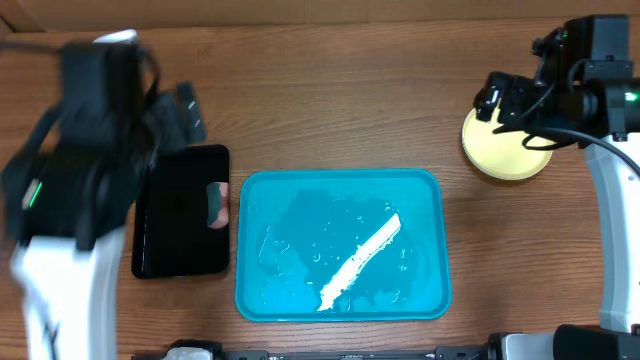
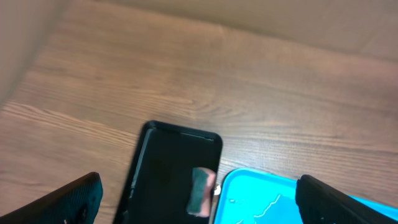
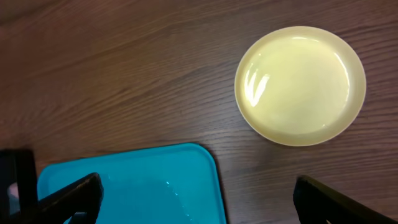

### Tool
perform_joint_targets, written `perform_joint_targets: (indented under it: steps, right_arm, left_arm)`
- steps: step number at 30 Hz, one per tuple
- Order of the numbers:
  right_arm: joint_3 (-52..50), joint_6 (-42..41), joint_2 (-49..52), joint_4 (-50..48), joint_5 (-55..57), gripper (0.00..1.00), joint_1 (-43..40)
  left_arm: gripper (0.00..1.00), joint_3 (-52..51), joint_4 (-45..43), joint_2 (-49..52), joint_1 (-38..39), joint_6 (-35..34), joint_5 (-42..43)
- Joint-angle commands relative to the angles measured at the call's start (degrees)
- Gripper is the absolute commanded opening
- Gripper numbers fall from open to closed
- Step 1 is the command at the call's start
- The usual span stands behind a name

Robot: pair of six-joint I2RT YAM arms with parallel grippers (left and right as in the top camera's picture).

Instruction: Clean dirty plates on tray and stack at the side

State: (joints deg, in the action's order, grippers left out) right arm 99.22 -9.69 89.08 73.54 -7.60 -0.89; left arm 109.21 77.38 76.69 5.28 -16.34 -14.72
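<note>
The turquoise tray [image 1: 300, 178] lies at the table's centre, wet, with a white glare streak and no plates on it. It also shows in the left wrist view [image 2: 261, 190] and the right wrist view [image 3: 137, 174]. A pale yellow-green plate [image 1: 503, 158] sits on the table beyond the tray's right corner, clean-looking in the right wrist view [image 3: 300, 84]. I cannot tell whether other plates lie under it; no blue plate shows. My right gripper [image 1: 510, 100] hovers over it, open and empty [image 3: 202, 202]. My left gripper [image 1: 183, 112] is open and empty [image 2: 205, 205], above the black tray.
A glossy black tray [image 1: 180, 240] lies left of the turquoise tray, also in the left wrist view [image 2: 165, 162]. A green-and-pink sponge [image 1: 217, 205] rests at its right edge [image 2: 202, 191]. The left arm is blurred in the overhead view.
</note>
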Motion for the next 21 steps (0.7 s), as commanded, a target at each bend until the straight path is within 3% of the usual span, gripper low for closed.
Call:
perform_joint_targets:
  steps: [1, 12, 21]
  right_arm:
    - [1.05, 2.36, -2.03, -0.48, 1.53, 1.0, 2.1]
    - [1.05, 3.82, -4.46, -2.91, 1.55, 1.0, 6.14]
    - [1.05, 3.8, -4.48, -2.86, 1.51, 1.0, 6.14]
  left_arm:
    - [1.0, 0.24, 1.73, -5.03, 0.0, -0.66, -3.85]
    - [1.0, -0.46, 6.23, -21.09, 0.0, -5.55, -5.2]
    - [1.0, -0.83, 9.4, -20.9, 0.0, -5.51, -5.18]
